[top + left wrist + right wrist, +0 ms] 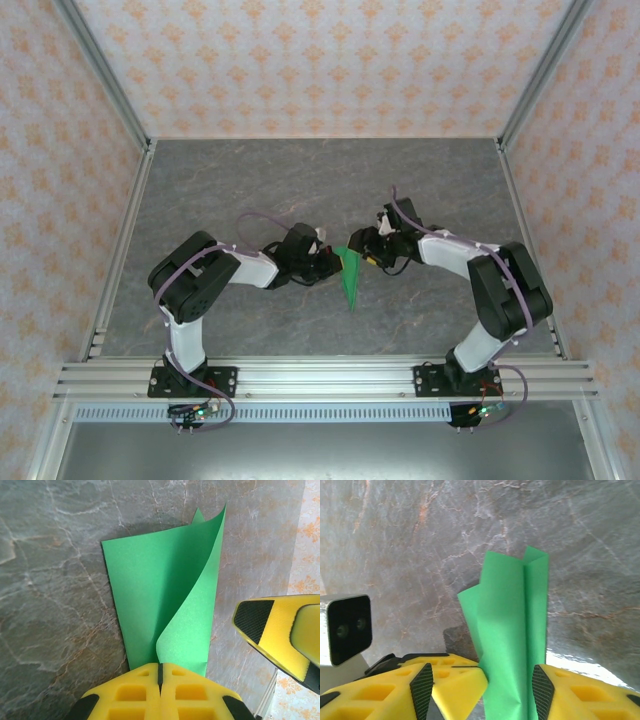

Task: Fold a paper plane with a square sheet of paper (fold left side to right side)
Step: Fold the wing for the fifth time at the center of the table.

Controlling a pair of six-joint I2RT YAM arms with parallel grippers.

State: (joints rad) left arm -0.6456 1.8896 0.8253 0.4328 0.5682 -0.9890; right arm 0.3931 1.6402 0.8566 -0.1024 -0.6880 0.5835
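The bright green sheet of paper [351,280], folded into a slim pointed shape, rests on the table between both arms. My left gripper [328,262] is shut on its near edge, the yellow jaws [161,672] pressed together on the paper [160,590], and one flap curls open to the right. My right gripper [366,252] stands open around the same paper [510,630]. Its gap [482,690] holds the folded layers, with neither black pad pressing them. One of its fingers [275,630] shows at the right of the left wrist view.
The grey marbled table [300,190] lies below, boxed in by patterned walls and metal posts. An aluminium rail [320,378] runs along the near edge. The left arm's fingers [455,680] and its camera block [347,625] sit close by the right gripper.
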